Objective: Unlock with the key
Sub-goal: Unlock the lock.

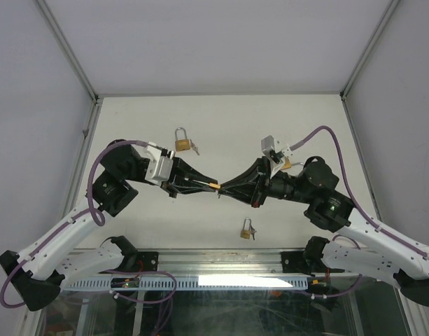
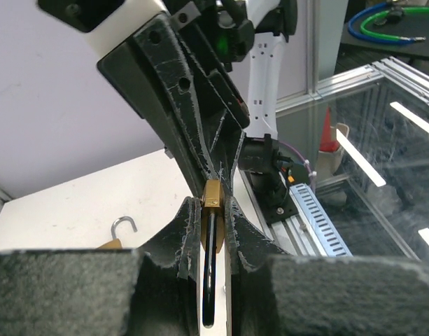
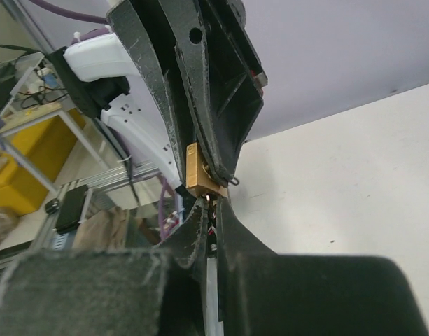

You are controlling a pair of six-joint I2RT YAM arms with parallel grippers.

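Both arms meet nose to nose at the centre of the top view, lifted off the surface (image 1: 200, 119). The left tool (image 1: 208, 183) is clamped on the padlock (image 2: 213, 192). The dark shackle runs back between its 2 fingers (image 2: 183, 238), and the brass body sticks out past the tips toward the other arm.

The right tool (image 1: 225, 189) is pinched tight. In its own wrist view only a thin sliver shows at the tips, which I take to be the key (image 3: 213, 208), right up against the underside of the brass body. Whether it is seated in the keyhole I cannot tell.

It all turns on this: the padlock's long axis lies along the left tool, running left to right in the top view, with its bottom end facing the right tool. The 2 tools make a shallow V rather than 1 straight line, so my read is that the key has to line up with that axis before any twist.
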